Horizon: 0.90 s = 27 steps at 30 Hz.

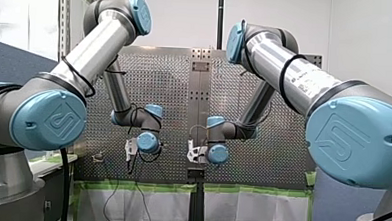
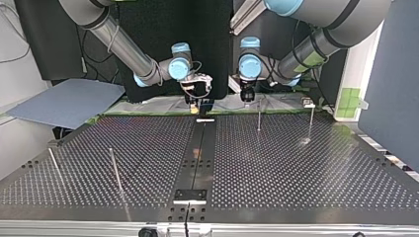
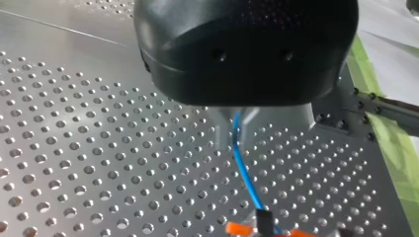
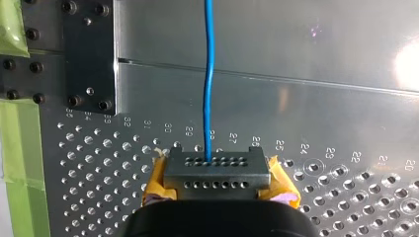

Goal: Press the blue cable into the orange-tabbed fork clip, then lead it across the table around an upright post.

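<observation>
**Both pincers grip the blue cable at the arm-side edge of the surface.**

My left pincer has its metal fingers closed on the blue cable. From there the cable drops in a gentle curve to the orange-tabbed fork clip, which sits on top of an upright post. It reaches the clip's black fork, though whether it is fully seated cannot be told. My right pincer, with yellow pads, is shut on the same cable, which runs straight ahead of it over the bare plate. In the top view it hangs at the middle of that edge, over the dark centre strip. Two upright posts stand near the same edge, beside my left pincer, and two more stand toward the opposite corner.
</observation>
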Each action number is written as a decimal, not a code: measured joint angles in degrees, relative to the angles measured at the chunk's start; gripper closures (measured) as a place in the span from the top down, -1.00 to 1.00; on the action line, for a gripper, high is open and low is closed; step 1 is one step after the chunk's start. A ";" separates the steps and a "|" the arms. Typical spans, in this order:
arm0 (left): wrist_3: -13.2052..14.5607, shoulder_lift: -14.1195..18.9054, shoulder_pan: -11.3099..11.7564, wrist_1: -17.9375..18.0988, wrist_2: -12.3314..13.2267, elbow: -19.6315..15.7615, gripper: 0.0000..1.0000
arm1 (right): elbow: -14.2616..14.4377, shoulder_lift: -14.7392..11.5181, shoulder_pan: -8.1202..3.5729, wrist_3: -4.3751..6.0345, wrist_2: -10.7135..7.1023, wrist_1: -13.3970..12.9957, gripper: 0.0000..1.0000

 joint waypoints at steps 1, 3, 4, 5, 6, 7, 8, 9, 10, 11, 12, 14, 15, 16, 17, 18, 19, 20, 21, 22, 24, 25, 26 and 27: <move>-0.06 0.00 -0.03 -0.17 -0.02 0.02 -0.23 | 0.00 0.00 0.00 0.00 0.00 0.01 -1.00; -0.18 0.00 -0.07 -0.44 -0.06 0.04 -0.23 | 0.01 0.00 0.01 0.00 0.00 0.01 -1.00; -0.22 0.00 -0.08 -0.50 -0.07 0.04 -0.23 | 0.01 0.00 0.01 0.00 -0.01 0.01 -1.00; -0.25 0.00 -0.08 -0.56 -0.08 0.04 -0.23 | 0.00 0.00 0.01 -0.02 0.00 0.01 -1.00; -0.26 0.00 -0.09 -0.58 -0.08 0.04 -0.23 | -0.01 0.00 0.01 -0.03 0.00 0.01 -1.00; -0.27 0.00 -0.09 -0.60 -0.08 0.05 0.07 | 0.00 0.00 0.01 -0.04 0.00 0.02 -1.00; -0.27 0.00 -0.14 -0.65 -0.08 0.14 0.07 | 0.00 0.00 0.01 -0.06 0.00 0.02 -1.00; -0.25 0.00 -0.20 -0.72 -0.06 0.29 0.07 | 0.00 0.00 0.01 -0.07 0.00 0.02 -1.00; -0.23 0.00 -0.27 -0.80 -0.03 0.52 0.07 | 0.01 0.00 0.01 -0.07 -0.01 0.01 -1.00; -0.21 0.00 -0.37 -0.93 0.10 0.89 0.07 | 0.00 0.00 0.01 -0.08 0.00 0.01 -1.00; -0.20 0.00 -0.45 -1.03 0.28 1.19 0.07 | 0.01 0.00 0.01 -0.08 0.00 0.01 -1.00; -0.23 -0.02 -0.65 -1.28 0.82 1.91 0.07 | 0.01 0.00 0.01 -0.09 0.00 0.01 -1.00; -0.25 -0.04 -0.74 -1.37 1.01 2.22 0.07 | 0.00 0.00 0.00 -0.09 0.00 0.00 -1.00; -0.27 -0.06 -0.83 -1.48 1.15 2.51 0.07 | 0.01 0.00 0.00 -0.09 0.00 -0.01 -1.00; -0.31 -0.06 -0.92 -1.68 1.29 2.87 0.07 | 0.01 0.00 0.00 -0.09 0.00 -0.03 -1.00; -0.33 -0.06 -0.97 -1.89 1.35 3.13 0.07 | 0.01 0.00 0.00 -0.09 0.00 -0.04 -1.00; -0.35 -0.07 -1.01 -2.12 1.38 3.34 0.07 | 0.01 0.00 0.00 -0.09 0.00 -0.05 -1.00; -0.36 -0.08 -1.07 -2.39 1.40 3.53 0.07 | 0.00 0.00 -0.01 -0.09 0.00 -0.08 -1.00; -0.37 -0.11 -1.10 -2.55 1.40 3.63 0.07 | -0.02 0.00 -0.02 -0.09 0.00 -0.10 -1.00; -0.37 -0.13 -1.11 -2.71 1.39 3.70 0.07 | -0.02 0.00 -0.03 -0.09 0.00 -0.12 -1.00; -0.38 -0.26 -1.13 -3.06 1.39 3.81 0.07 | -0.03 0.00 -0.02 -0.09 0.00 -0.14 -1.00; -0.38 -0.43 -1.14 -3.22 1.39 3.90 0.07 | -0.04 0.00 -0.02 -0.09 0.00 -0.15 -1.00; -0.38 -0.80 -1.16 -3.42 1.38 4.09 0.07 | -0.04 0.00 -0.01 -0.09 0.00 -0.15 -1.00; -0.38 -1.16 -1.20 -3.59 1.36 4.32 0.07 | -0.03 0.00 -0.01 -0.09 0.00 -0.15 -1.00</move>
